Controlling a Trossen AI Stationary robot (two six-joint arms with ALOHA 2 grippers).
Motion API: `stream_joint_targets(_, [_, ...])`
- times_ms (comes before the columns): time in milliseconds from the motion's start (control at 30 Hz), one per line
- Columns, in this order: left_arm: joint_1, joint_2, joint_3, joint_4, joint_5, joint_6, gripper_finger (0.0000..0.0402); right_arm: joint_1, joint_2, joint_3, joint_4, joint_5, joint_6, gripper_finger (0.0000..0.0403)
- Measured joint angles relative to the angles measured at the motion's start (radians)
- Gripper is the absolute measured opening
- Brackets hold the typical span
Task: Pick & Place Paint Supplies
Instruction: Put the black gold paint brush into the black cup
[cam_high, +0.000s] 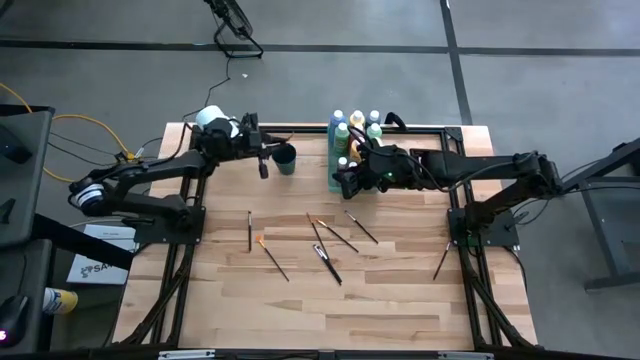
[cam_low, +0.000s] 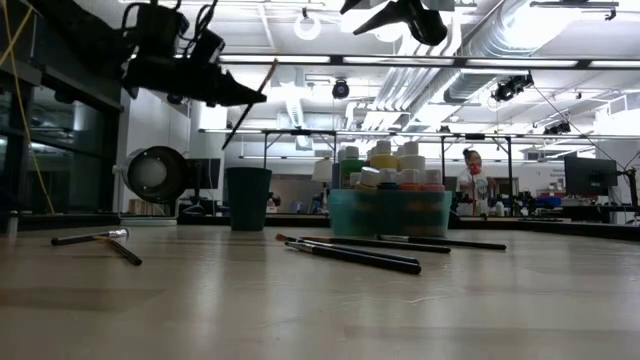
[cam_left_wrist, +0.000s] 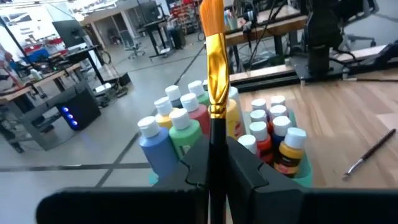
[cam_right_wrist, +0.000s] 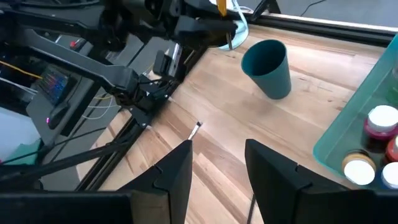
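One paintbrush (cam_left_wrist: 216, 74) in left gripper (cam_left_wrist: 217, 171) — upright.

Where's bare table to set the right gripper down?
Bare wood along the table's near edge, below the scattered paintbrushes. Crowded at the far edge: tray of paint bottles, teal cup, both grippers there.

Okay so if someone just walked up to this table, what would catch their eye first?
Probably the orange-bristled paintbrush clamped upright in the left end effector, raised near the teal cup at the table's back. Next, the green tray crowded with colourful paint bottles, the open right end effector beside it. Loose brushes lie scattered mid-table.
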Motion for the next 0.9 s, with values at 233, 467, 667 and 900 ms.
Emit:
stream_joint_targets(233, [0.0,0.158,-0.017,0.298,-0.009,-0.111,0.0019,0.005,0.0,0.0,0.0,0.03,-0.004,0.0142])
stream_joint_targets(467, [0.0,0.291,-0.015,0.43,-0.025,-0.214,0.0019,0.033,0.001,0.0,0.0,0.067,-0.007,0.0142])
stream_joint_targets(667, [0.0,0.33,-0.015,0.491,-0.074,-0.247,0.0019,0.059,0.001,0.0,0.0,0.103,-0.008,0.0142])
stream_joint_targets(900, [0.0,0.336,-0.015,0.438,-0.107,-0.293,0.0036,0.077,0.001,-0.001,0.0,0.12,-0.007,0.0142])
